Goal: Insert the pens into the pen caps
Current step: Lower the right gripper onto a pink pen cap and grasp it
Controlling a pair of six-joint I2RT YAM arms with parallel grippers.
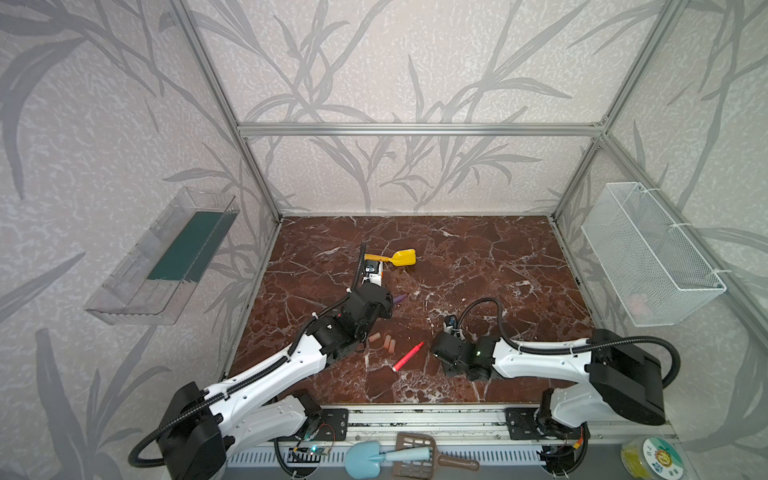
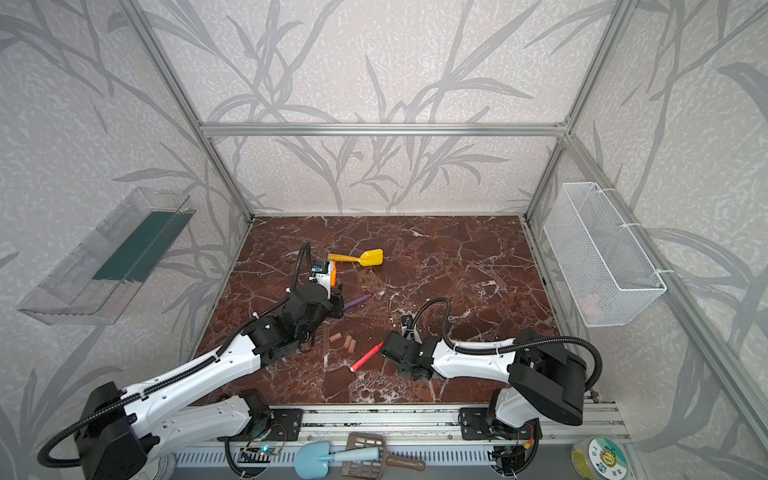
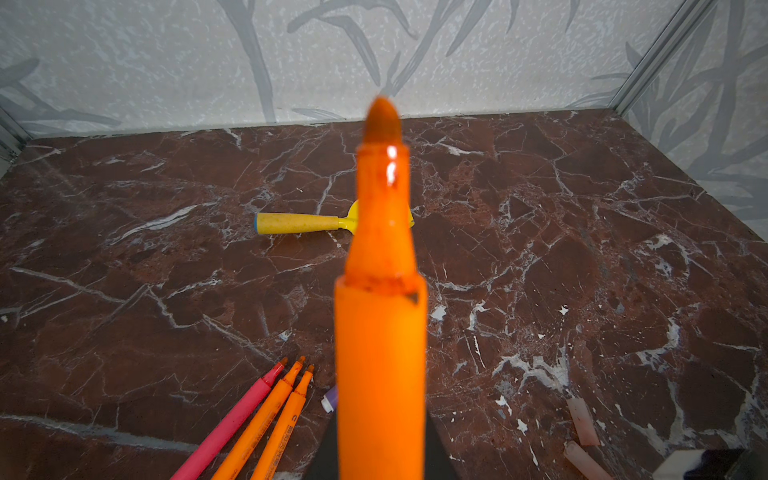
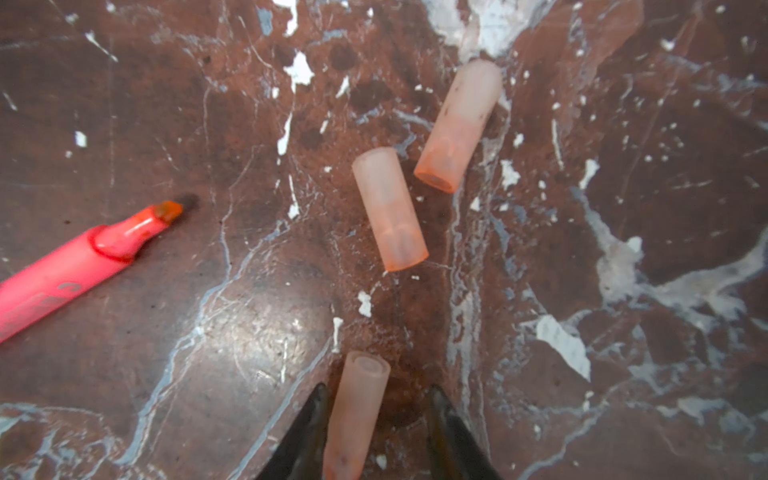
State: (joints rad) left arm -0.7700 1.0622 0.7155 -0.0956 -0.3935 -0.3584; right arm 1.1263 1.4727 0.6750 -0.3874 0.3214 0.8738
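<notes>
Plainly the coming move turns on the pen cap (image 4: 357, 411) that lies on the desk (image 4: 623, 374) between the jaws of the right gripper (image 4: 377, 395). Its long axis runs almost straight out from the gripper, tilted a little, with the open mouth at the far end. The jaws stand apart on either side of it and have not clamped it. It touches one jaw and a gap shows to the other, so closing should take it across its width, though I judge it may roll or slide first. Two more caps (image 4: 390, 208) lie just beyond it, and a pink-red pen (image 4: 75, 266) lies off to one side with its tip bare. In both top views the right arm works in the lower middle of the frame, and its body hides the cap. The left gripper (image 1: 373, 279) is near the middle of the frame, just below the yellow shovel (image 1: 401, 257). It is clamped on an orange pen (image 3: 380, 332) whose uncapped tip points toward the back wall, well apart from the cap, so the right arm is much the nearer.
</notes>
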